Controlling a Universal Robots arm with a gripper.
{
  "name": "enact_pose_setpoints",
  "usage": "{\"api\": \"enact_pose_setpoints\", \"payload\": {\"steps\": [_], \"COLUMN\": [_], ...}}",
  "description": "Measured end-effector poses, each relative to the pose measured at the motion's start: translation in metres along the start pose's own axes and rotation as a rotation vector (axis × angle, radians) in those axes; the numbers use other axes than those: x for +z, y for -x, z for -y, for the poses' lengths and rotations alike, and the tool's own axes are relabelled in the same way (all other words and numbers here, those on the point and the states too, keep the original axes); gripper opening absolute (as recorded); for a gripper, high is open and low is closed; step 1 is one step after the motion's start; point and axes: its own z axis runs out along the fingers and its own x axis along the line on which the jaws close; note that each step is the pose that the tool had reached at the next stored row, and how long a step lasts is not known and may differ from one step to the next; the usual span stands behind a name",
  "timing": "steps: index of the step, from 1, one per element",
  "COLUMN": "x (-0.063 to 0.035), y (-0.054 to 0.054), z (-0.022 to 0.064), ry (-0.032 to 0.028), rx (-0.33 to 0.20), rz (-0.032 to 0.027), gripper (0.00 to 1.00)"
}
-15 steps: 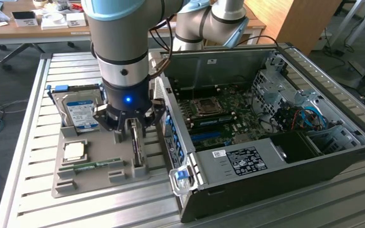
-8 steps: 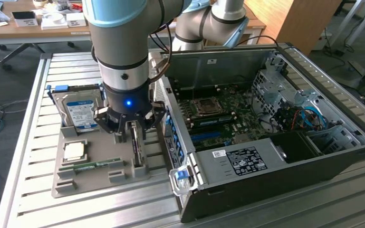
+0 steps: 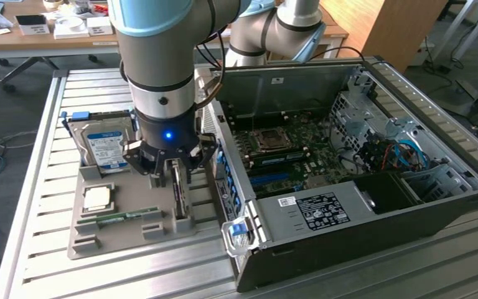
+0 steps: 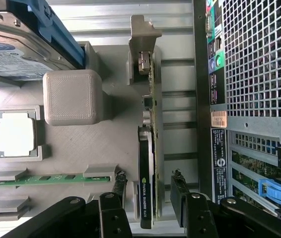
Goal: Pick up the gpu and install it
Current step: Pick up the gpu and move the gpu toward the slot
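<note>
The gpu (image 4: 148,163) stands on edge in a slot of the grey holder tray (image 4: 105,144), a thin black card with a metal bracket at one end. In the exterior view the gpu (image 3: 182,204) sits at the tray's side nearest the computer case. My gripper (image 3: 176,184) hangs straight down over it. Its black fingers (image 4: 118,186) straddle the card, one on each side, with a small gap left on both faces. The gripper (image 4: 148,187) is open and holds nothing.
The tray (image 3: 98,240) also carries a silver hard drive (image 3: 106,149), a square processor (image 3: 96,198) and a green memory stick (image 3: 129,216). The open computer case (image 3: 347,205) lies just to the exterior view's right, motherboard (image 3: 289,149) exposed. A slatted metal table (image 3: 40,187) is underneath.
</note>
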Motion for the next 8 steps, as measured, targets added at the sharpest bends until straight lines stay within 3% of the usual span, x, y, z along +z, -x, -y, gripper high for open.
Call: {"api": "enact_pose_setpoints", "payload": {"steps": [8], "x": [0.0017], "y": [-0.0001], "z": [0.0001], "ry": [-0.0002], "rx": [0.0], "rz": [-0.0001], "gripper": [0.49]}}
